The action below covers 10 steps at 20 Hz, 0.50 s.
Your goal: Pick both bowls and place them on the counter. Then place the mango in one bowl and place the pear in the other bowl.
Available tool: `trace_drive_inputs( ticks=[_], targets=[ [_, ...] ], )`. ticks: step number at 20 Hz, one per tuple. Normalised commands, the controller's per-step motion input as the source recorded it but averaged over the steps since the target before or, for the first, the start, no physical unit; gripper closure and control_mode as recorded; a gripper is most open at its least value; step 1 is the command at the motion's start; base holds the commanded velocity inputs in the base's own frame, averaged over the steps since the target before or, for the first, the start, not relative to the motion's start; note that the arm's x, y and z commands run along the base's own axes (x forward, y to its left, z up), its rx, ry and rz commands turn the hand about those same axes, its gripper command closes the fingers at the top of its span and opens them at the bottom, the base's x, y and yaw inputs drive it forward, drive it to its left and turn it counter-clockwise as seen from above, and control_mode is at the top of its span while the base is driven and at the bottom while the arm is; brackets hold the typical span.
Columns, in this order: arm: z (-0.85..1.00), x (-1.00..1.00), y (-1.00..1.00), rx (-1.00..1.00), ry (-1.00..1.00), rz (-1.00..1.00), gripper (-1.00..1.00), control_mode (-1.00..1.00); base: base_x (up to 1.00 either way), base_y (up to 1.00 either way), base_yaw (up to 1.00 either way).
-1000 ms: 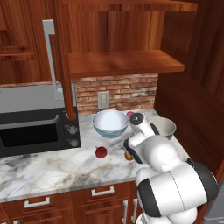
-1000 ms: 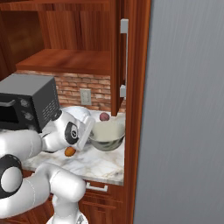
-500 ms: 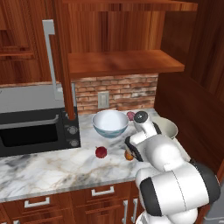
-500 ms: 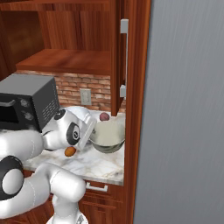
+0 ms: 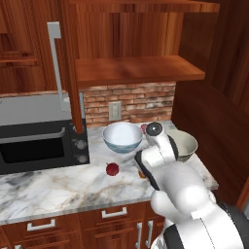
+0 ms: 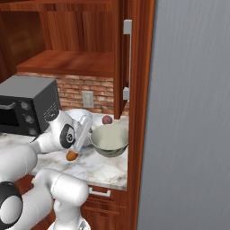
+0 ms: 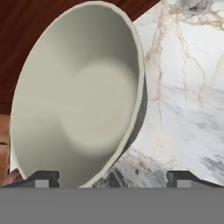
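Note:
The grey-green bowl [image 5: 185, 145] [image 6: 109, 140] stands upright on the counter [image 5: 58, 187] at its right end. In the hand view its cream inside [image 7: 78, 113] looms close, and my gripper [image 7: 113, 179] is open, with its dark fingertips [image 7: 41, 178] wide apart on either side of the near rim. The white floral bowl [image 5: 122, 137] sits to the left, by the brick wall. The dark red pear [image 5: 112, 168] lies in front of it. The small orange mango [image 6: 71, 156] lies on the marble just beside my arm.
A black oven [image 5: 39, 146] takes up the counter's left part. A paler pinkish-red fruit [image 6: 107, 120] lies against the brick backsplash behind the bowls. A wooden shelf [image 5: 136, 68] hangs overhead, and a tall grey panel [image 6: 193, 112] closes off the right side.
My gripper's jaws have spread wide and let go of the grey-green bowl, which stays put on the counter. The other things have not moved.

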Motion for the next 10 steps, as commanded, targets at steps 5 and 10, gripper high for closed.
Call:
trace_drive_inputs(
  ticks=[5,10],
  targets=[
    [0.12,-0.33,0.25,-0.06,0.06,0.36,-1.0,-1.0,0.0,0.0,0.0],
    [0.13,-0.34,0.11,-0.07,0.11,0.46,-1.0,-1.0,0.0,0.0,0.0]
  ],
)
